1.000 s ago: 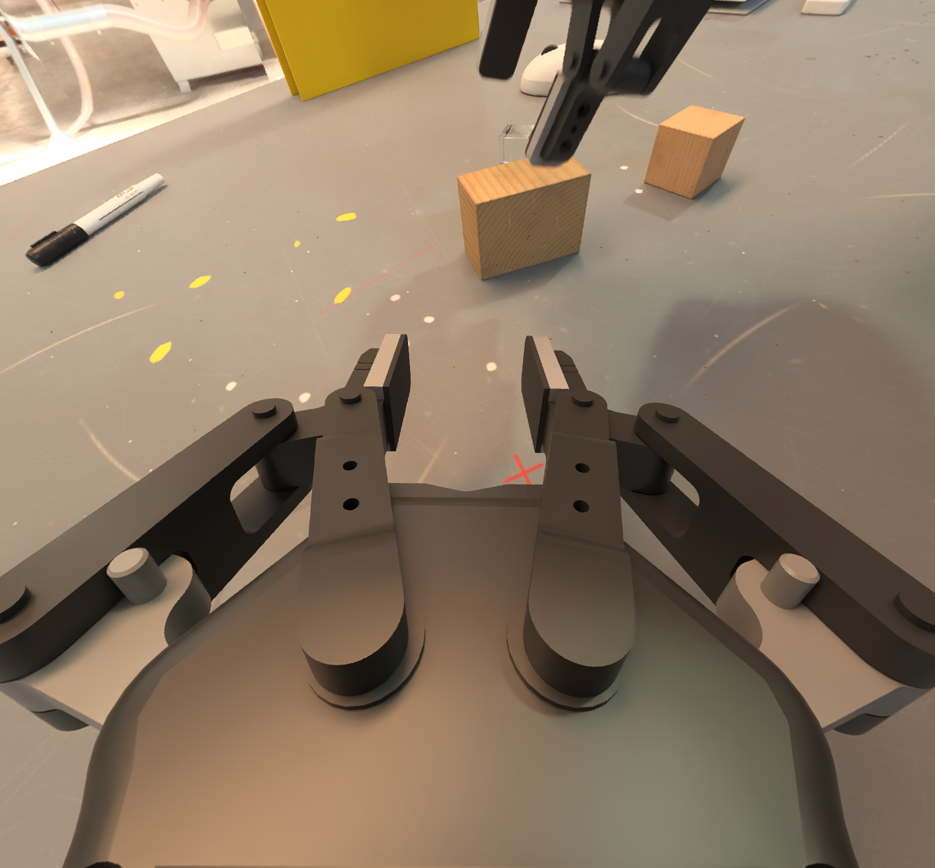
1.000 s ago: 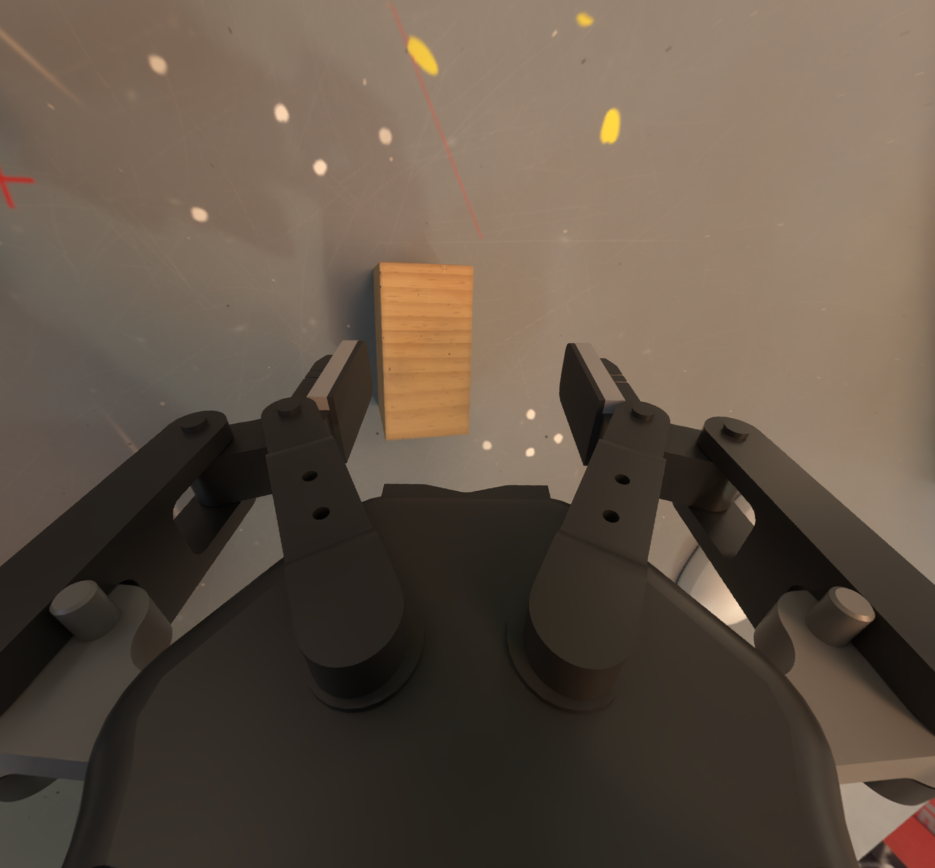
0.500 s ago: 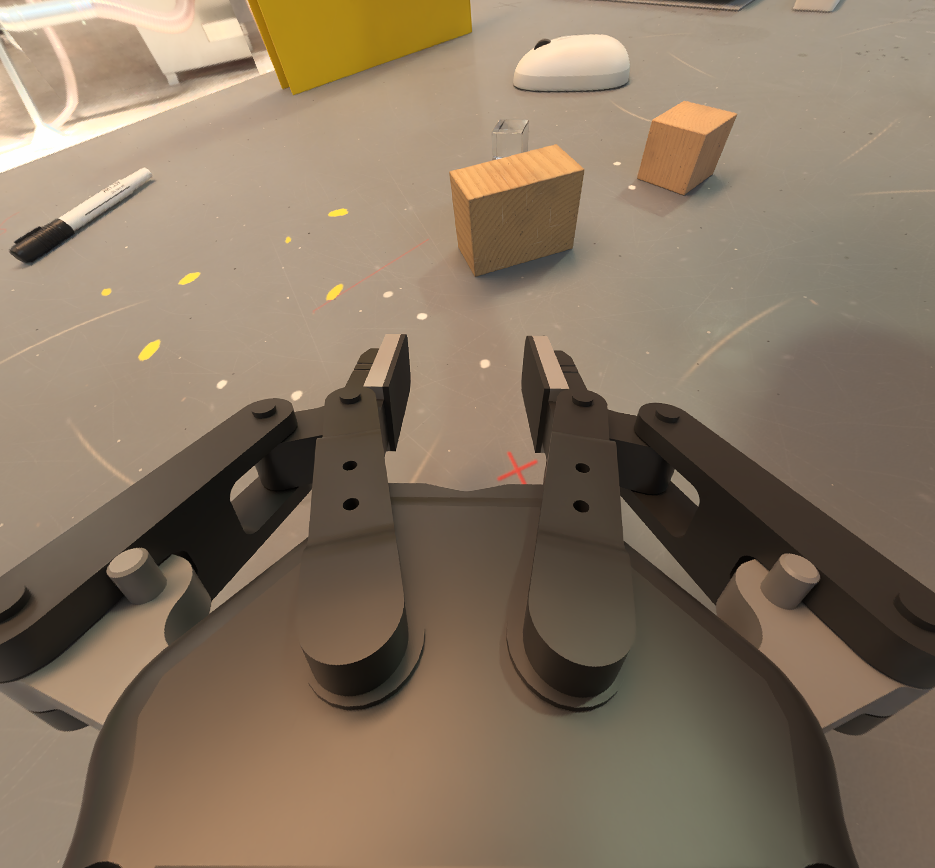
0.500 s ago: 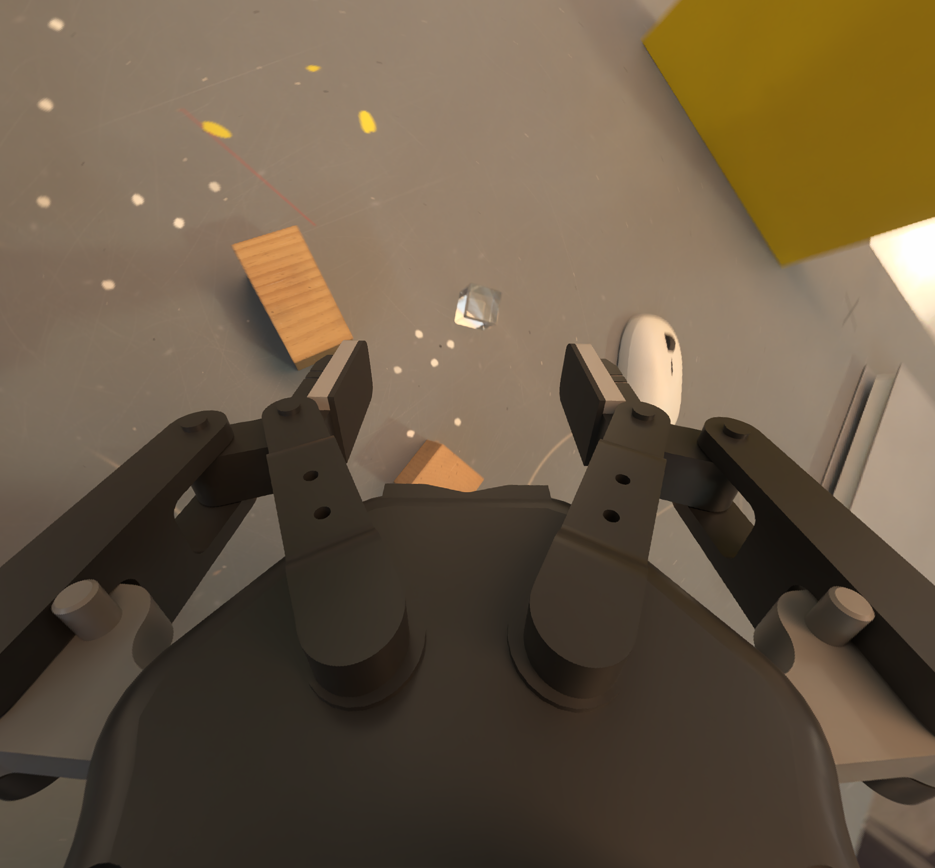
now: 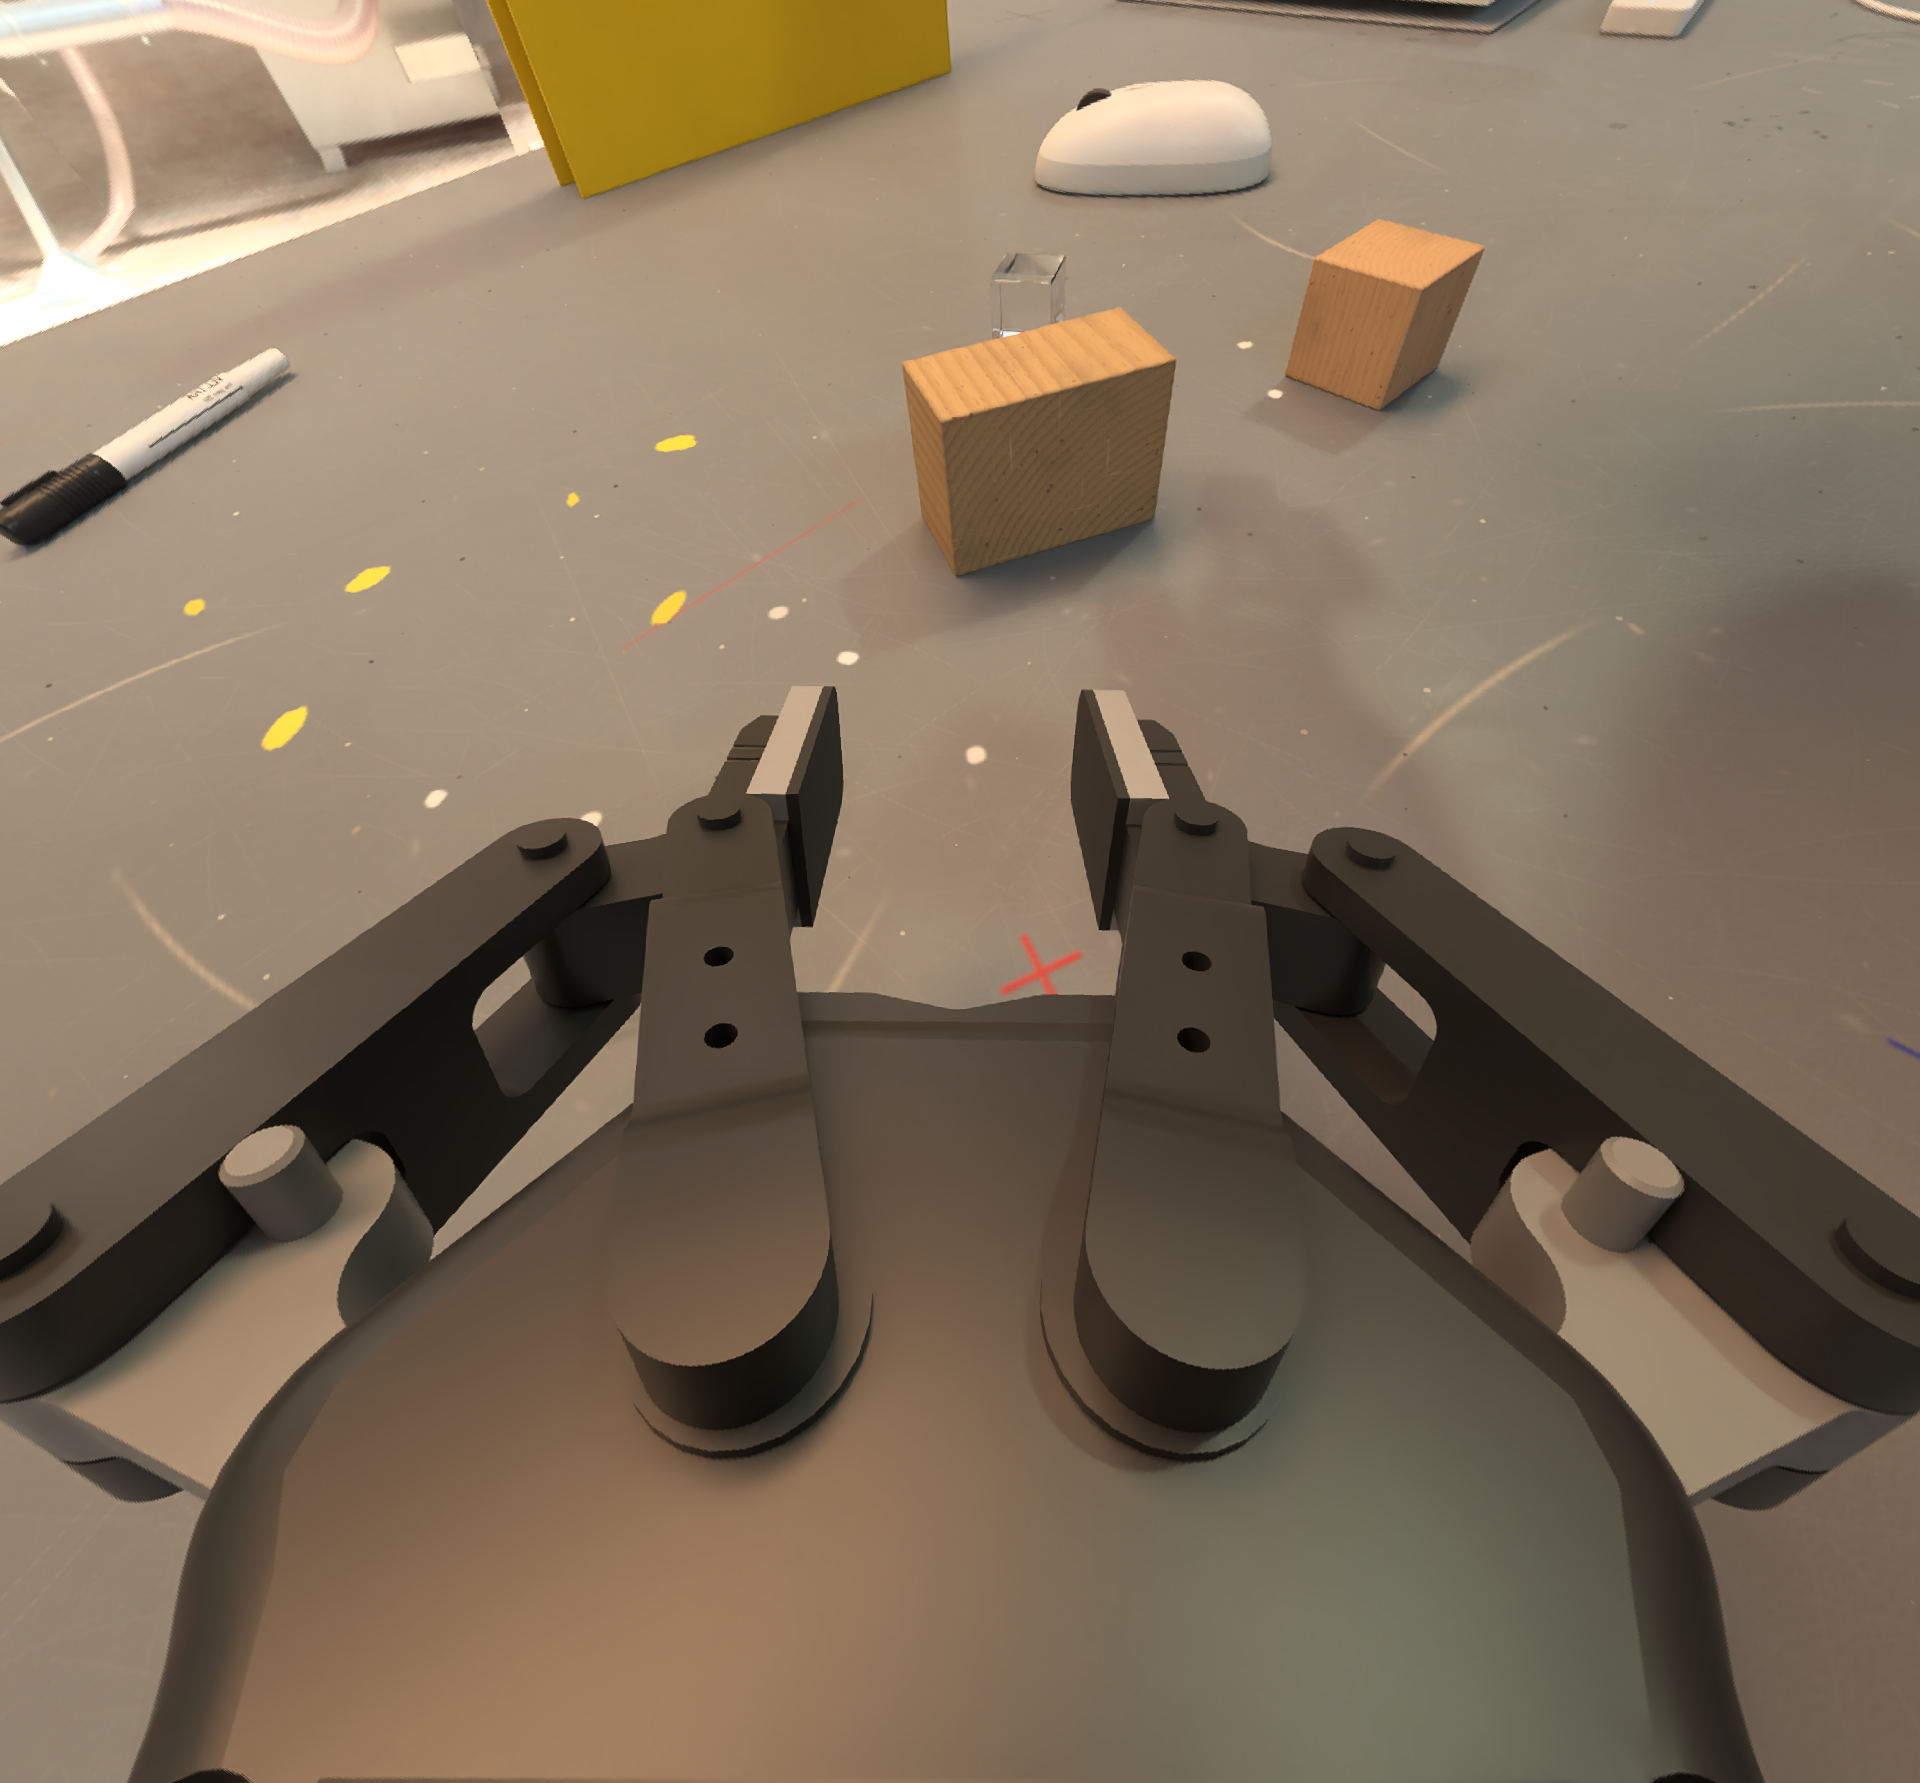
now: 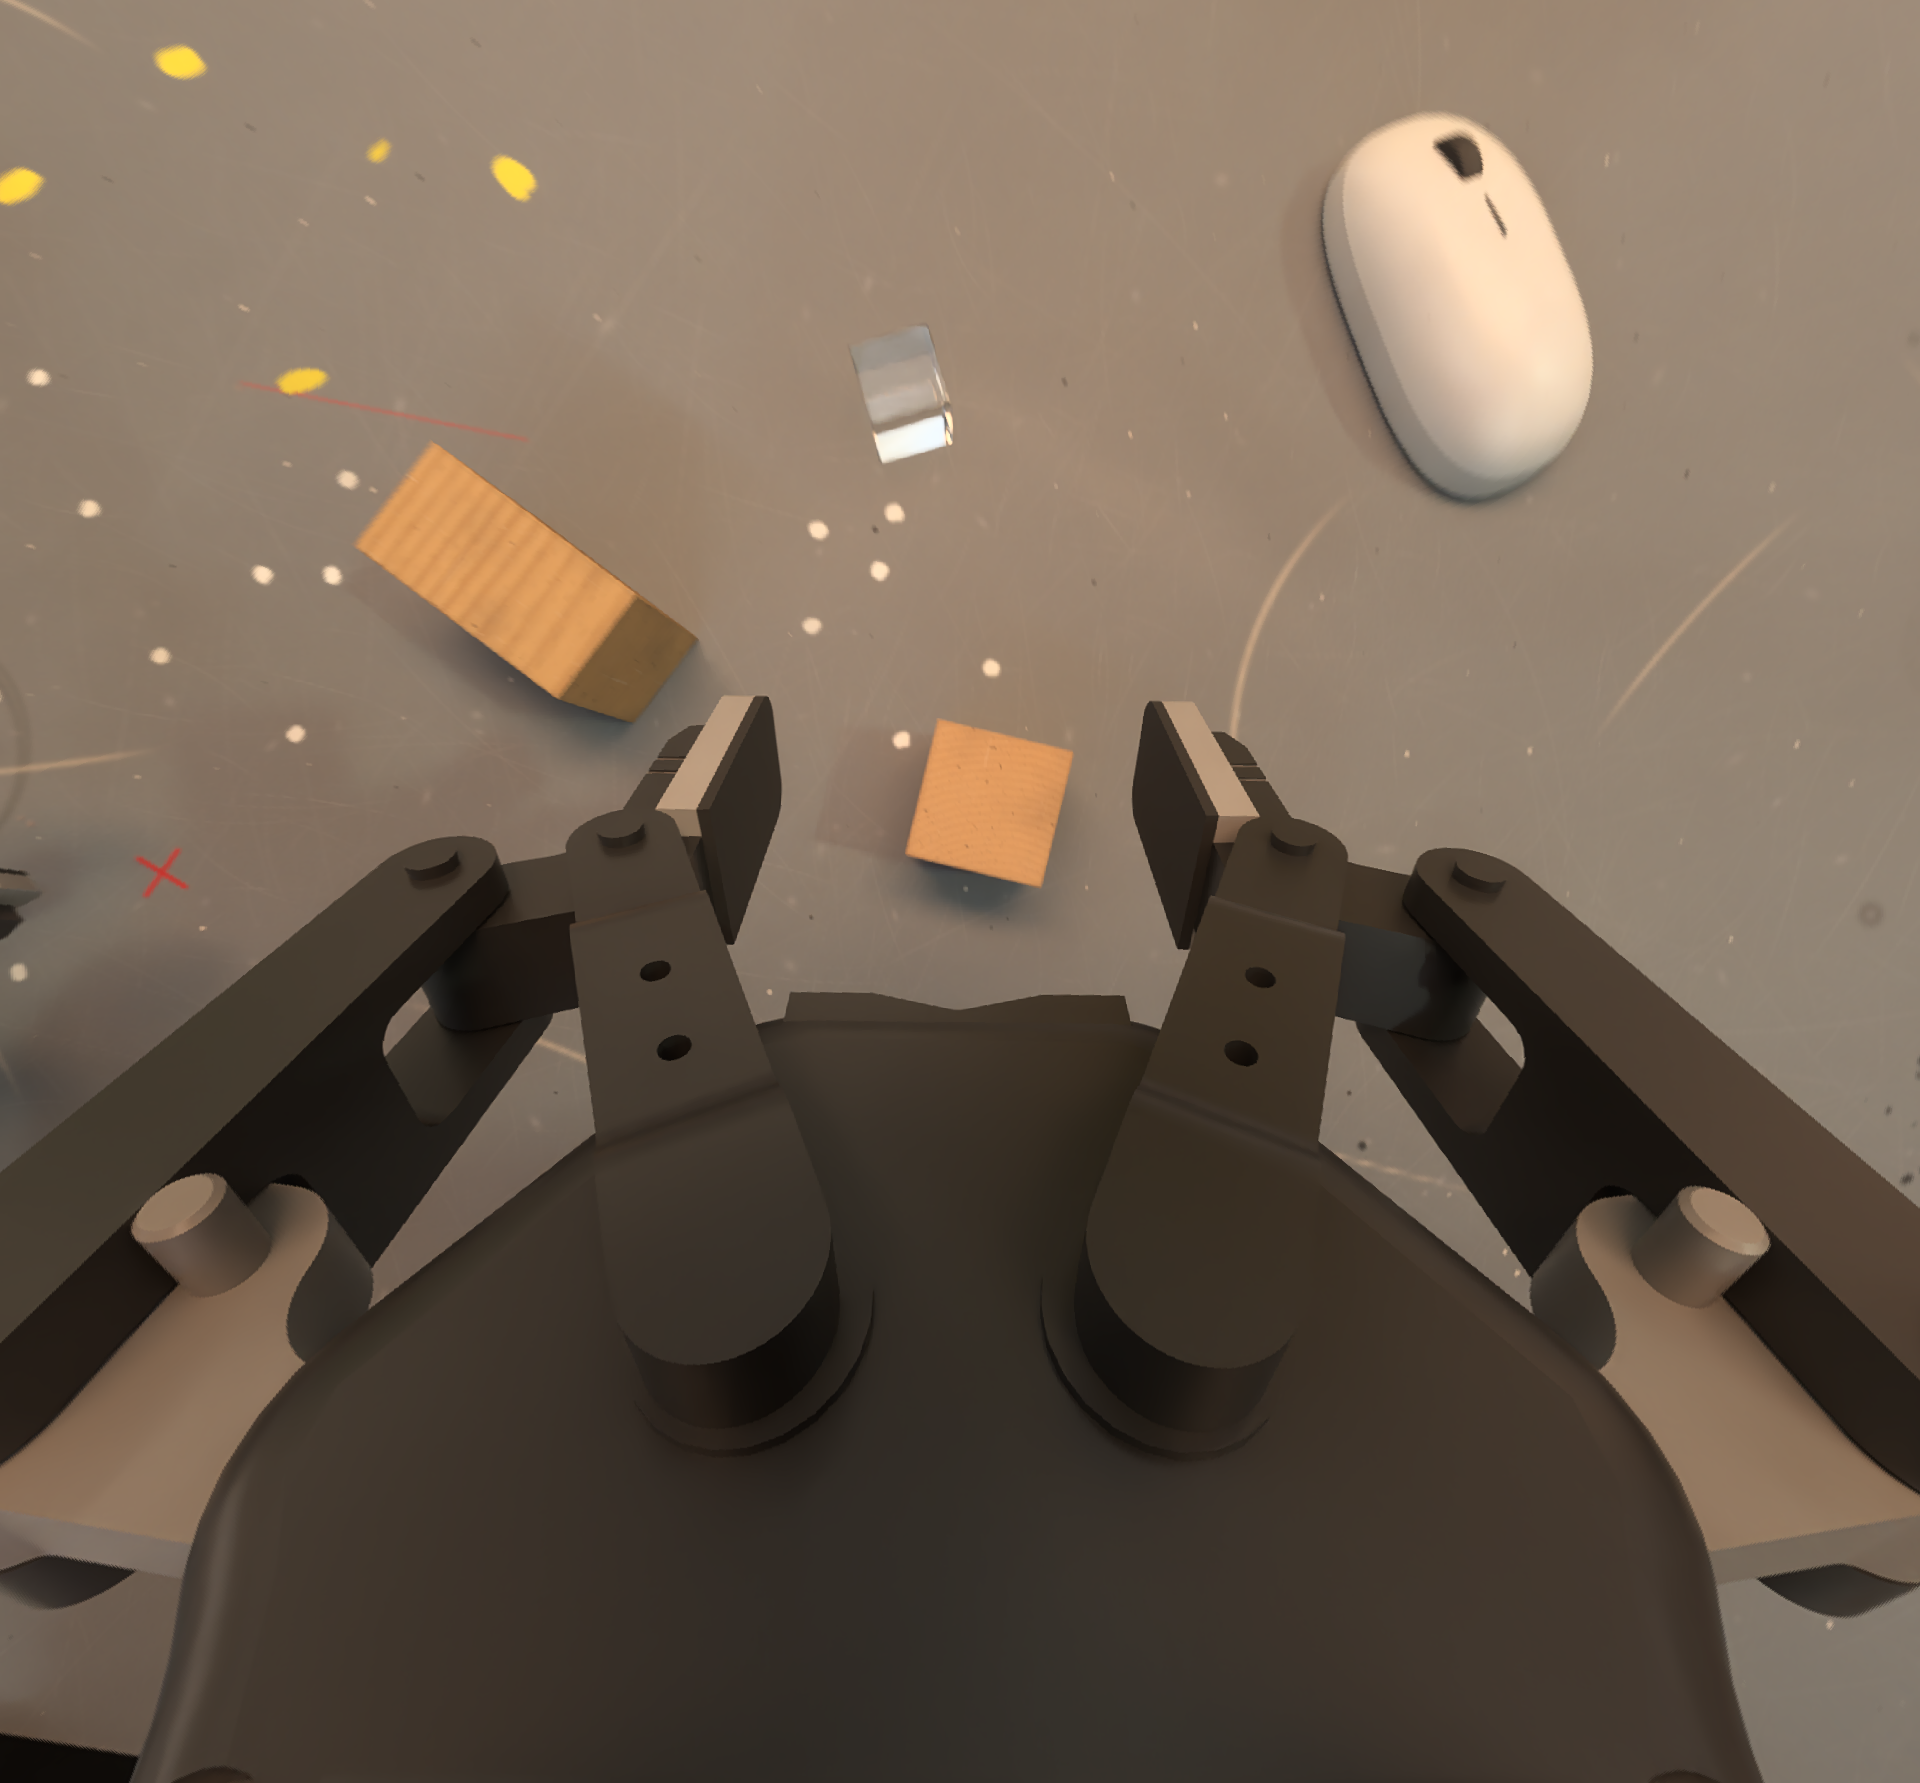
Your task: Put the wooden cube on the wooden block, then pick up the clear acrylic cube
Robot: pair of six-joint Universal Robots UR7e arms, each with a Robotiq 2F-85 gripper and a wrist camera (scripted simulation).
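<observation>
On the left of the left wrist view, a black marker (image 5: 140,447) is lying on the grey table (image 5: 416,362), with a yellow panel (image 5: 707,8) standing farther back. The left claw (image 5: 956,777) is hovering low over the near table, its fingers apart and gripping nothing.

Moving right, the wooden block (image 5: 1039,440) is sitting on the table, its top bare. Seen from the right wrist view, the wooden block (image 6: 520,580) is running its long axis diagonally, from far left to near right, with 1 end face turned toward the right claw. The clear acrylic cube (image 5: 1029,294) is standing just behind it, apart from it and untouched.

Farther right, the wooden cube (image 5: 1382,310) is resting flat on the table, well apart from the block and turned a little off square to the fingers. The right claw (image 6: 956,798) is hanging above the wooden cube (image 6: 987,803), fingers spread on either side and not touching it. A white mouse (image 6: 1455,310) is lying farther right.

By my judgement, neither of the 2 steps is done: the cube needs grasping, lifting and stacking, then the acrylic cube picking up.
</observation>
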